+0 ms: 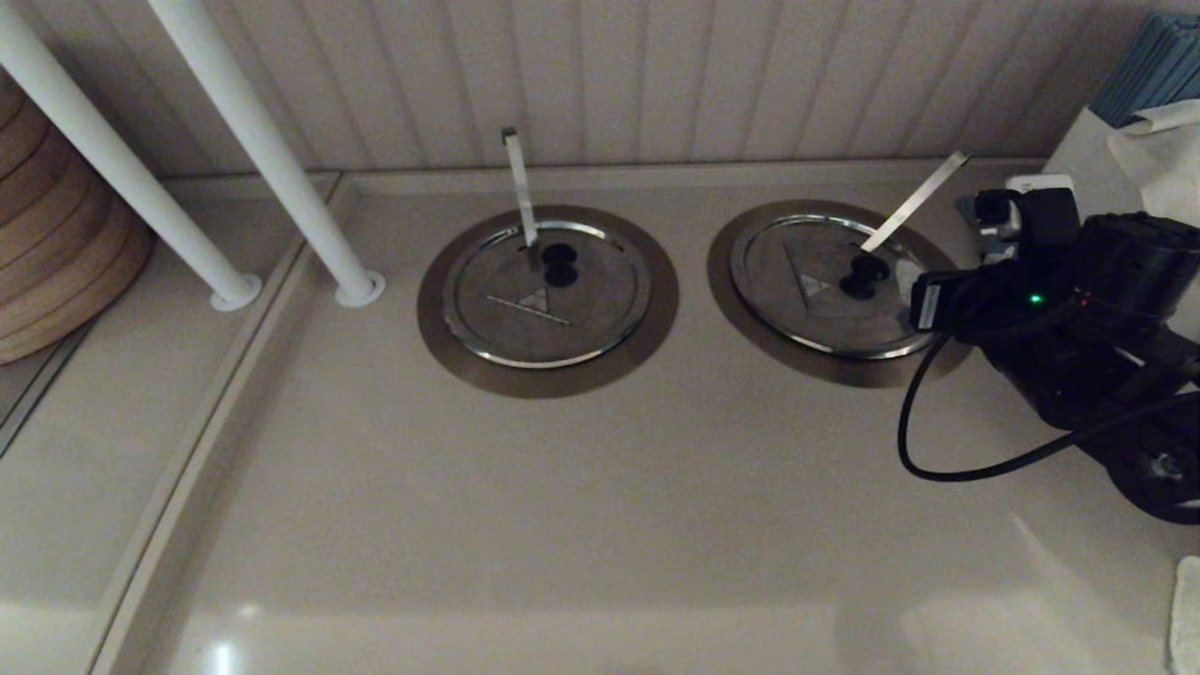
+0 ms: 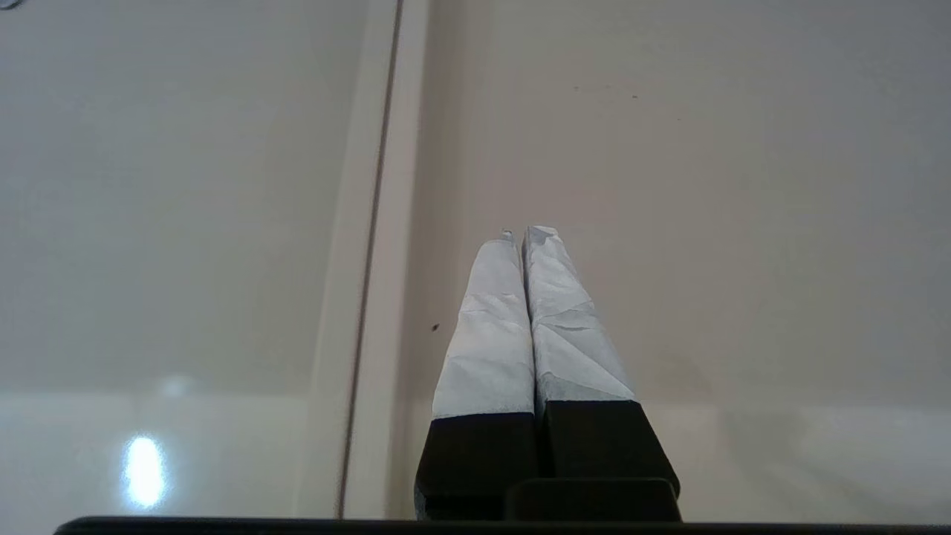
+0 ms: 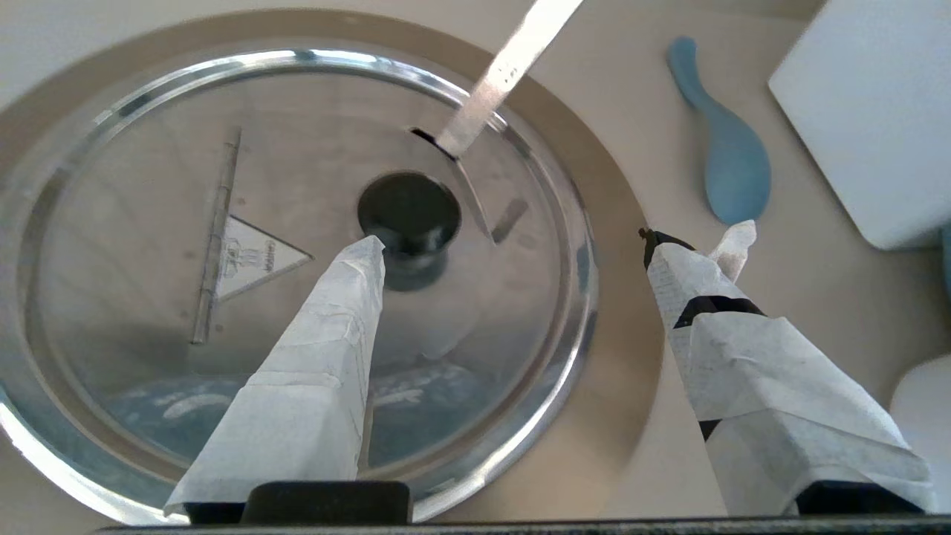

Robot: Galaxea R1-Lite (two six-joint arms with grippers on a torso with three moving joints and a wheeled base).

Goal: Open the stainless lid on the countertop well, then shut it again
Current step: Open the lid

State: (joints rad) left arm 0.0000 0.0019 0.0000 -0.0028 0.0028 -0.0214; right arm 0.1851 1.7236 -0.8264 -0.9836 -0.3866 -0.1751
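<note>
The stainless lid point(image 1: 811, 305) point(image 3: 148, 297) lies shut on the countertop well, so only the well's brownish collar point(image 1: 729, 281) point(image 3: 631, 327) shows. The lid has a black knob point(image 1: 862, 275) point(image 3: 409, 212) and a printed triangle mark point(image 3: 256, 256). A slanted flat utensil handle point(image 1: 914, 202) point(image 3: 513, 67) pokes out through a slot. My right gripper point(image 1: 923, 300) point(image 3: 516, 249) hovers open over the lid's right side. One fingertip point(image 3: 368, 260) is beside the knob and the other is out over the collar's edge, with nothing between them. My left gripper point(image 2: 529, 234) is shut and empty over bare counter.
A similar lid point(image 1: 548, 309) with an upright handle sits to the left. Two white poles point(image 1: 253, 141) and a wooden stack point(image 1: 56, 253) stand far left. A blue spoon point(image 3: 732, 171) and a white box point(image 3: 869, 111) lie right of the well. A black cable point(image 1: 919, 441) loops from my right arm.
</note>
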